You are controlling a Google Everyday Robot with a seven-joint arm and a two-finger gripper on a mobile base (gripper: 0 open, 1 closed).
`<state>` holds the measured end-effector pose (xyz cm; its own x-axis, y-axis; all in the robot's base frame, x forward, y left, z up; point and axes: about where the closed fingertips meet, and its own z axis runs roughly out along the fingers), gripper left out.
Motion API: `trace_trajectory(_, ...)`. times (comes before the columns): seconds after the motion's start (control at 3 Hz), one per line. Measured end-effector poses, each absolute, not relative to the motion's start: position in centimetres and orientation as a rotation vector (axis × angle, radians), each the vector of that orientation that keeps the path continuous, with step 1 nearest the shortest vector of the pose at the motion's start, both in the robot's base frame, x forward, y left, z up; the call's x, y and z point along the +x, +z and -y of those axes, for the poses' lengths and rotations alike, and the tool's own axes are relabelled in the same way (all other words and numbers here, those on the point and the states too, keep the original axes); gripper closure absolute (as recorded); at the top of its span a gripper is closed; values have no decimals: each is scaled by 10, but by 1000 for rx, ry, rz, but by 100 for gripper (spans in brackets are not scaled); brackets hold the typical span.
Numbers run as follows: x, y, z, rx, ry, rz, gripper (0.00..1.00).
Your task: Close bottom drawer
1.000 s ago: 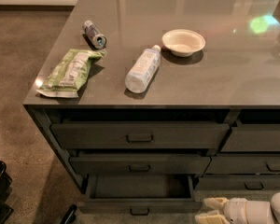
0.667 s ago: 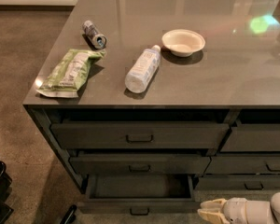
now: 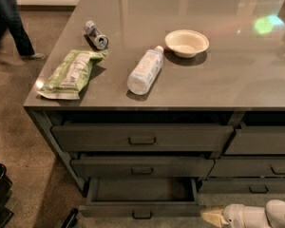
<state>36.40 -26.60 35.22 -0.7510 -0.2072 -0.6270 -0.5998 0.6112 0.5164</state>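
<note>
Approach step: the gripper (image 3: 213,216), fingers seemingly together, has the open bottom drawer (image 3: 114,209) just beside its tips; next, push its front inward.

The glossy grey table top (image 3: 237,75) bears a green-and-white snack bag (image 3: 71,74) near its left edge, a clear bottle (image 3: 145,71) with a pale label, a cream bowl (image 3: 186,42) and a silvery can (image 3: 96,34). The bottom drawer (image 3: 142,209) is dark grey. Just beside its right end sits the white, tan-tipped gripper (image 3: 210,216).
</note>
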Motion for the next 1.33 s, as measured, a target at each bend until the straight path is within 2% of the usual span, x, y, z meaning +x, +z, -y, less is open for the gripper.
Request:
trace_trajectory(0.33, 383, 287, 272, -524, 1103, -2347, 100)
trace_trajectory(1.0, 392, 175, 254, -374, 1266, -2415, 100)
trace_trajectory(1.33, 406, 148, 249, -364, 1262, -2442, 100)
